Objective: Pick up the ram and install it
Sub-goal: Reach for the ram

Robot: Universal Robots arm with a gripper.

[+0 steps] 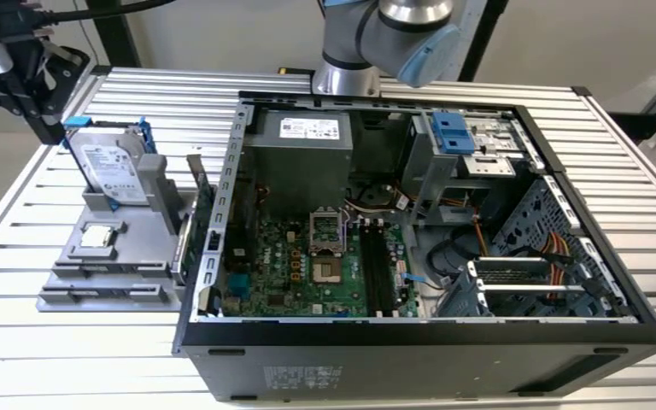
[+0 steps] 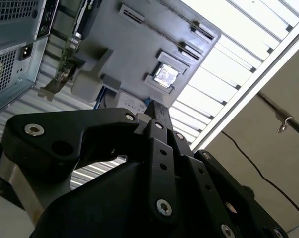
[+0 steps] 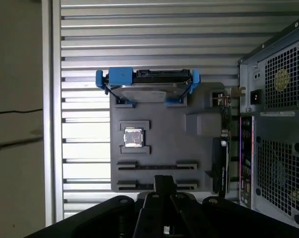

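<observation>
While the pincer [image 3: 164, 181] is closed on nothing, the grey holder [image 1: 78, 295] at the exterior view's left carries one hard drive [image 1: 112, 166], one square chip [image 1: 99, 237] and two rams [image 3: 220, 163]. It lies flat beside the open computer case [image 1: 419, 337].

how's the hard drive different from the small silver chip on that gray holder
The hard drive stands upright on edge in its slot, while the chip lies flat. The hard drive is far larger than the chip. The hard drive sits in a blue frame; the chip has none. Both are silver and sit on the same gray holder.
</observation>
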